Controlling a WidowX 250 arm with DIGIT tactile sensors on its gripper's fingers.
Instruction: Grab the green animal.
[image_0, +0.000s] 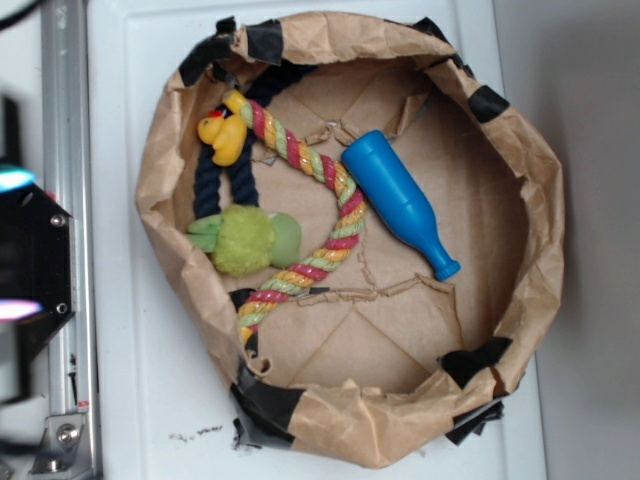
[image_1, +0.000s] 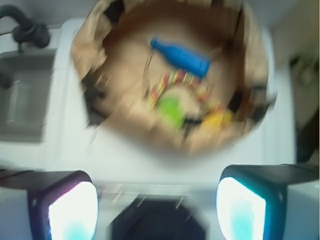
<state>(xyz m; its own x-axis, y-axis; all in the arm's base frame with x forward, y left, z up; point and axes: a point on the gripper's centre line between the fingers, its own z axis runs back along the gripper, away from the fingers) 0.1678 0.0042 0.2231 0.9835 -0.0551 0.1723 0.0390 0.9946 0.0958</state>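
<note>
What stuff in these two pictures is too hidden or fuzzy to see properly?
- Wrist view: everything is motion-blurred; the fuzzy lime-green plush animal is only a green smudge.
- Wrist view: the gripper is cut off by the bottom edge, though its jaws stand wide apart.
- Exterior view: the dark blue rope runs under the yellow rubber duck and the green animal.
- Exterior view: the robot is cropped at the left edge.

White tabletop (image_0: 130, 380), grey metal rail (image_0: 62, 120) alongside
</note>
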